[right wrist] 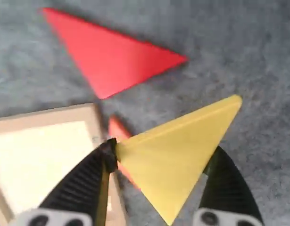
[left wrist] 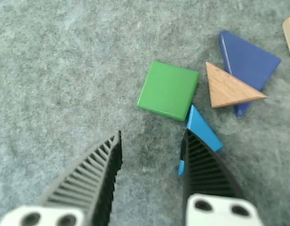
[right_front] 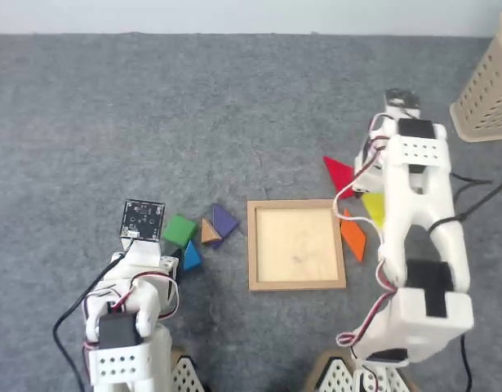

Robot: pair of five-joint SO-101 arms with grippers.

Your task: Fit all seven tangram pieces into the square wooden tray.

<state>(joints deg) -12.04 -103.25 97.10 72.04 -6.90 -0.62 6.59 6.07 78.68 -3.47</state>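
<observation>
The square wooden tray (right_front: 296, 285) lies empty at mid-table. Left of it lie a green square (left wrist: 168, 90), a light blue triangle (left wrist: 201, 132), a wooden triangle (left wrist: 229, 87) and a dark blue piece (left wrist: 248, 61). My left gripper (left wrist: 152, 155) stands open just short of the green square, one finger (left wrist: 199, 162) over the blue triangle's end. Right of the tray, my right gripper (right wrist: 156, 183) is shut on a yellow triangle (right wrist: 178, 155), held above the tray's corner (right wrist: 95, 117) and an orange piece (right wrist: 117, 129). A red triangle (right wrist: 111, 59) lies beyond.
A beige slotted basket (right_front: 487, 82) stands at the table's far right edge. Grey felt (right_front: 153, 114) covers the table, with open room across the far half. The orange piece (right_front: 353, 236) lies close along the tray's right side.
</observation>
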